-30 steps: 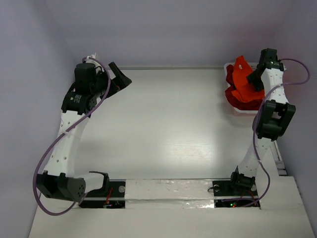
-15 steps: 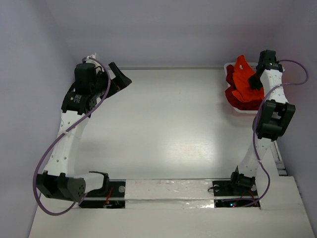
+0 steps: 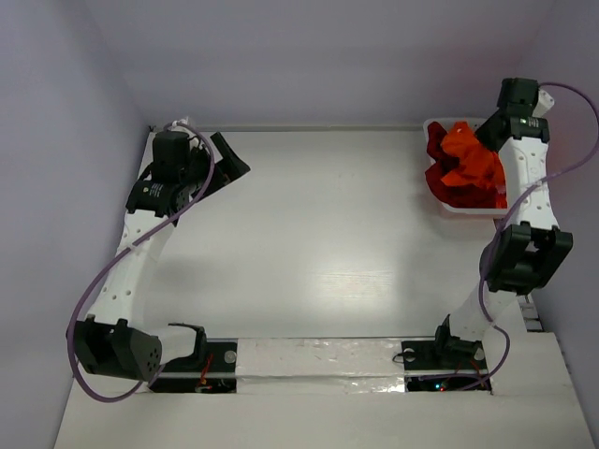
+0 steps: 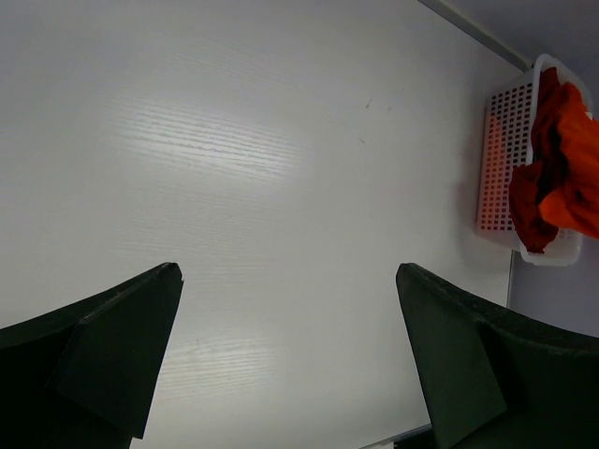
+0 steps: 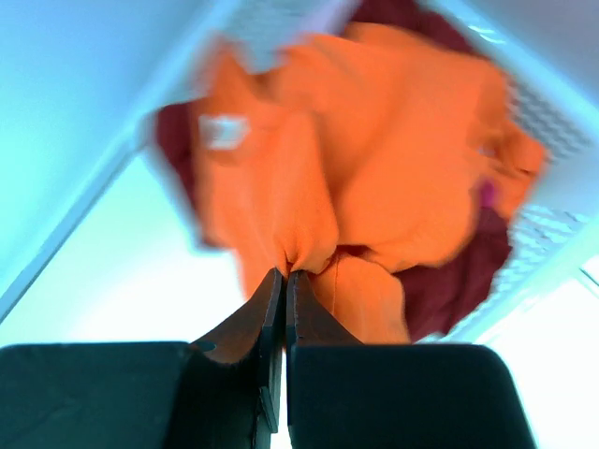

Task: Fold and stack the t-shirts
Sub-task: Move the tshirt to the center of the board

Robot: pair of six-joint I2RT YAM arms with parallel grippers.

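right wrist view: the outstretched right pincer [image 5: 284,274] pinches the orange t-shirt [image 5: 393,140] over the basket [image 4: 501,159]; left pincer [image 4: 288,269] spread.

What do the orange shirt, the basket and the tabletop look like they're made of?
The orange t-shirt: soft matte cloth, creased and bunched. The basket: white plastic by the look, a rigid lattice. The tabletop: probably pale wood-grain laminate, faint streaks, soft sheen.
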